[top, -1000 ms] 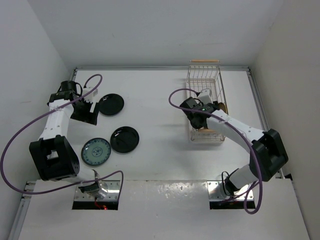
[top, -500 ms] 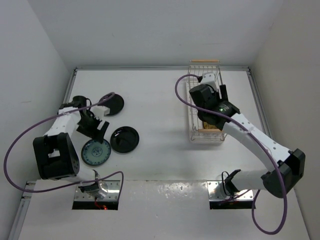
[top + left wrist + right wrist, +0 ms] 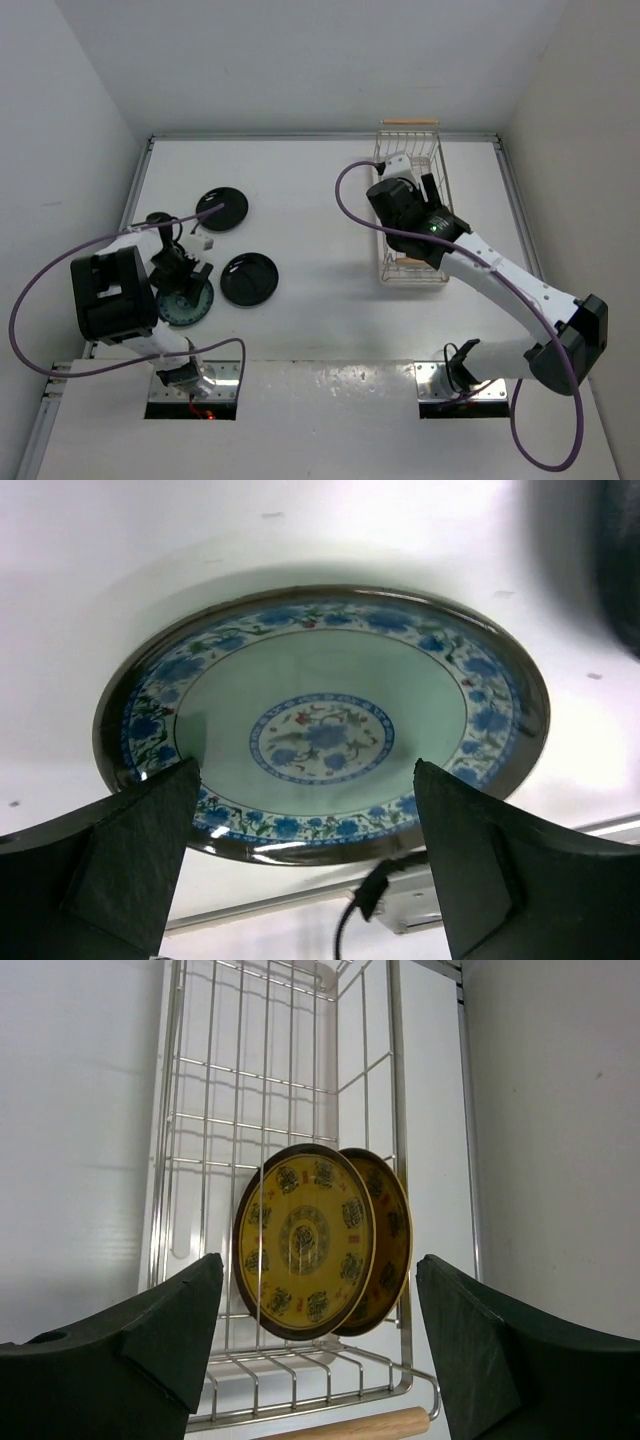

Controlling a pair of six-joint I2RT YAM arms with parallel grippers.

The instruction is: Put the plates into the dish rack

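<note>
Left gripper [image 3: 305, 780] moved over teal plate [image 3: 320, 670], spread; right gripper [image 3: 318, 1265] parted before racked yellow plates [image 3: 300, 1210], markings perhaps script.

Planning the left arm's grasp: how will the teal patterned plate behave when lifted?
The teal patterned plate looks glossy and glazed: probably rigid, slippery, breakable. Lying flat on the table, its low rim may skid before the open left gripper catches it.

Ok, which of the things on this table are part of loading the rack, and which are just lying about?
Job: dish rack; front yellow plate and back yellow plate standing in it; far black plate, near black plate and teal plate on the table.
Not the job: purple cables.
</note>
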